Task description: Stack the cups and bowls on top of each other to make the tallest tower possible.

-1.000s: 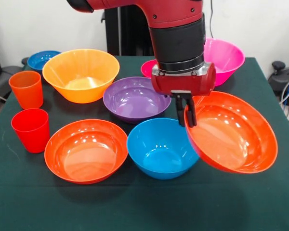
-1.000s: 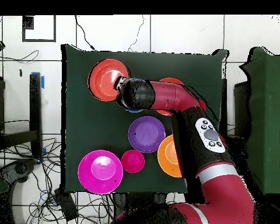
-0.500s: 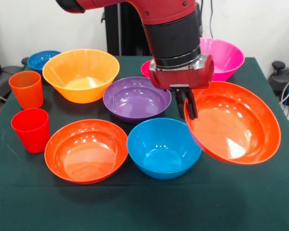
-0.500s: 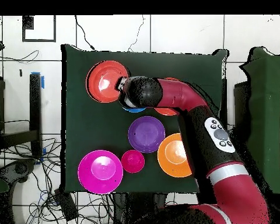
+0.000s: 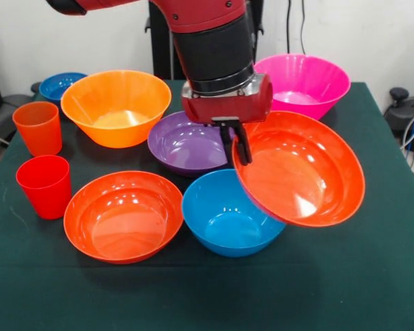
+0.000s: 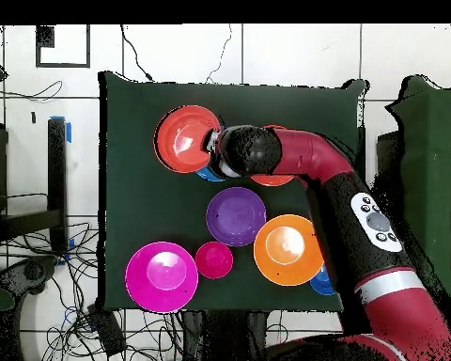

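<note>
My gripper [image 5: 238, 148] is shut on the rim of a wide red-orange bowl [image 5: 300, 172] and holds it tilted in the air, overlapping the right rim of the medium blue bowl [image 5: 224, 217]. In the overhead view the gripper [image 6: 213, 150] and the held bowl [image 6: 186, 138] show, with the blue bowl [image 6: 209, 174] peeking out beneath. The second red-orange bowl [image 5: 124, 215] sits left of the blue one. The purple bowl [image 5: 186, 141], yellow-orange bowl [image 5: 116, 103], pink bowl [image 5: 303, 83] and small blue bowl [image 5: 61, 84] stand behind. The small magenta bowl [image 6: 213, 259] shows only overhead. The orange cup [image 5: 38, 127] and red cup [image 5: 45, 185] stand at the left.
Everything stands on a dark green table [image 5: 372, 276]. My arm [image 6: 361, 216] crosses the table in the overhead view and hides the cups there. Cables lie on the floor around the table.
My gripper has carried the red-orange bowl to the left in the front view, from beside the blue bowl to partly over it. The other bowls and cups have not moved.
</note>
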Available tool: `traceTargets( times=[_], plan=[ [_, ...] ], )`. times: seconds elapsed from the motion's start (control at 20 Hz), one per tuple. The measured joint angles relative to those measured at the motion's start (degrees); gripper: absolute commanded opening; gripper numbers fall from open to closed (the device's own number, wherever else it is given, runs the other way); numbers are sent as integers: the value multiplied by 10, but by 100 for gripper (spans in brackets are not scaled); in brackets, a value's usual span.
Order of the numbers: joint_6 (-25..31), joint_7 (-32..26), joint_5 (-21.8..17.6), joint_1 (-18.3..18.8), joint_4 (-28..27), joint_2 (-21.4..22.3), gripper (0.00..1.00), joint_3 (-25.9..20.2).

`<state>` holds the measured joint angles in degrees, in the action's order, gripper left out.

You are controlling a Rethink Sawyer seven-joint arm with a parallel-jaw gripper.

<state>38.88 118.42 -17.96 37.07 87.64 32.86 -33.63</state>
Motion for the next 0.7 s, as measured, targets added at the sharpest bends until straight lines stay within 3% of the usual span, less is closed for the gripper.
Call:
traceTargets(
  times=[0.7],
  plan=[
    [0,-21,-42,29,0,-5,0,-21]
  ],
)
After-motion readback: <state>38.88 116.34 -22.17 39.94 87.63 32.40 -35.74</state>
